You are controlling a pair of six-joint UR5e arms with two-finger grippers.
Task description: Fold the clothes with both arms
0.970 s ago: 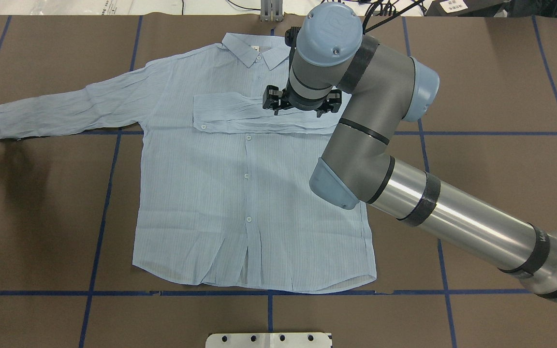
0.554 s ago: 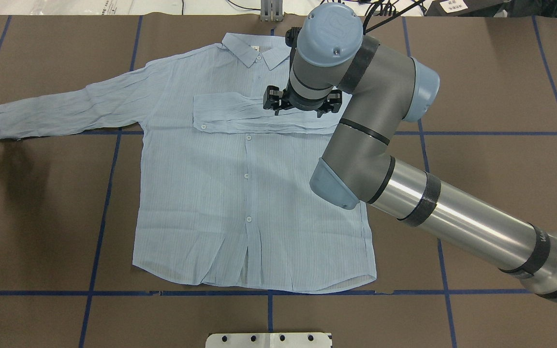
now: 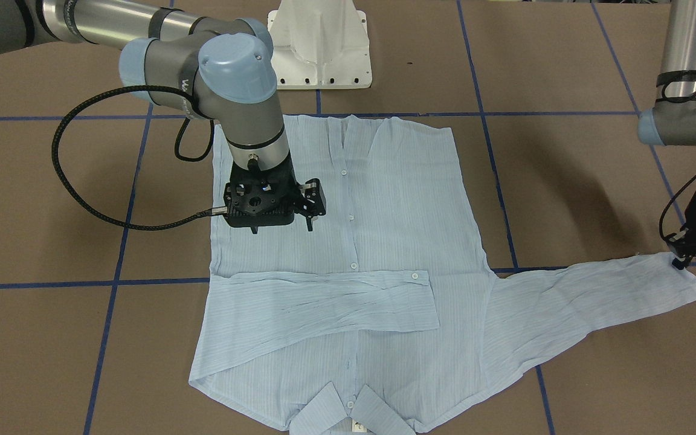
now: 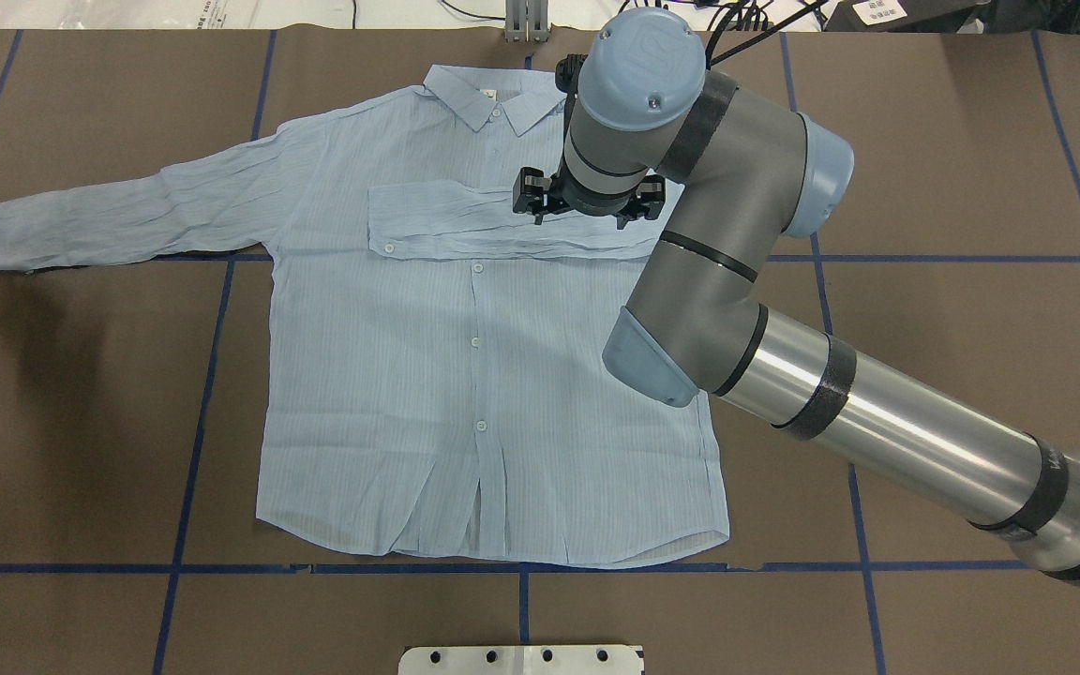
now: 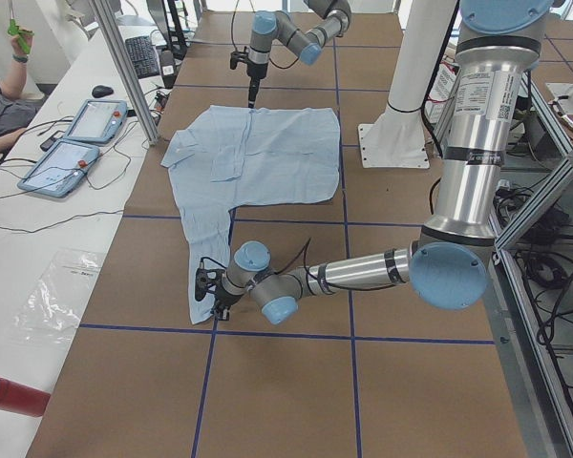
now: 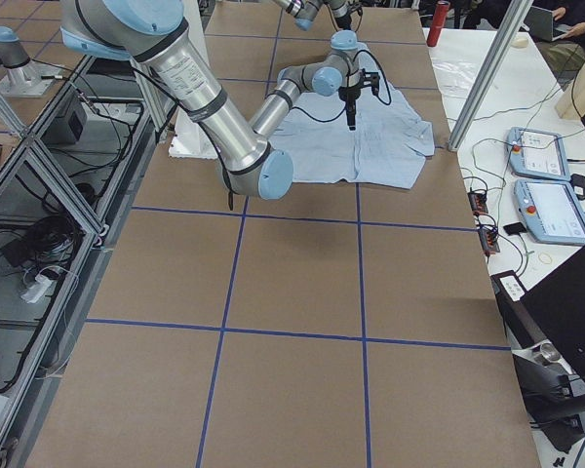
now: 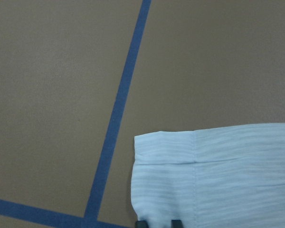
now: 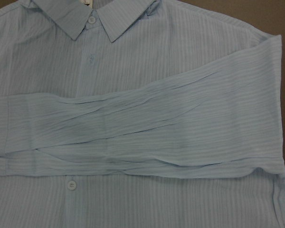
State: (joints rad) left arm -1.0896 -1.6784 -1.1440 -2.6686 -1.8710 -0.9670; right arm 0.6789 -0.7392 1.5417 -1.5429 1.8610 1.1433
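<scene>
One pale blue shirt (image 4: 465, 375) is lying flat, buttons up, on the brown table (image 4: 924, 141), one sleeve folded across its chest and the other stretching out sideways. The left fingers (image 3: 680, 257) are pinching the outstretched cuff, while the right fingers (image 3: 310, 211) are hovering spread apart above the folded sleeve.

A wide table (image 4: 971, 141) with a brown covering is ruled into large squares by blue tape lines (image 4: 194, 450). A pale blue shirt (image 4: 390, 375) lies flat on it, buttoned front up, its collar on the side away from the robot. One sleeve is folded across the chest. The other sleeve (image 4: 127, 211) stretches flat toward the robot's left. A white pedestal base (image 3: 319, 42) stands on the table near the hem.
</scene>
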